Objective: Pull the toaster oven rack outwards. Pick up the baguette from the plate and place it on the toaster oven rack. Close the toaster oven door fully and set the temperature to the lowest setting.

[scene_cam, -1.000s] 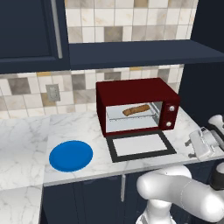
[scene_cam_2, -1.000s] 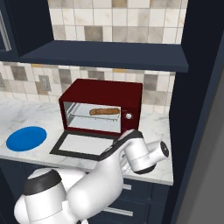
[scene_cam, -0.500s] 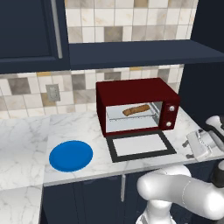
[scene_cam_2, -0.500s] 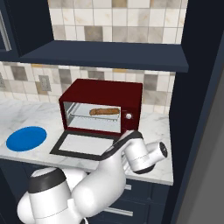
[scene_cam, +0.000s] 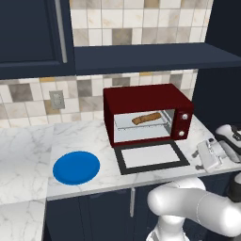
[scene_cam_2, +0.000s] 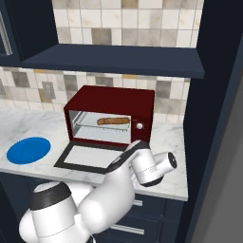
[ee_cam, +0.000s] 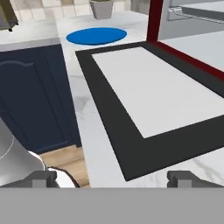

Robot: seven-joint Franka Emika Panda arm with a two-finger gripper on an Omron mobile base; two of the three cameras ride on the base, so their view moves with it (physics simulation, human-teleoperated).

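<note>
Door-closing step: baguette (scene_cam: pixel 146 118) is lying inside toaster oven (scene_cam: pixel 141 96); released tool (scene_cam: pixel 210 156) is hovering beside lowered toaster oven door (scene_cam: pixel 150 156), needing lifting next.

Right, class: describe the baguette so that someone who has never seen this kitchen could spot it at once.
Find the dark red toaster oven on the marble counter, its door folded down flat. Inside, on the grey rack, lies the baguette: the one slim brown stick there, while the blue plate to the oven's left is bare.

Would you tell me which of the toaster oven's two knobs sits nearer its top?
The upper knob on the toaster oven, near the top of its right panel; the lower knob sits directly beneath it.
</note>
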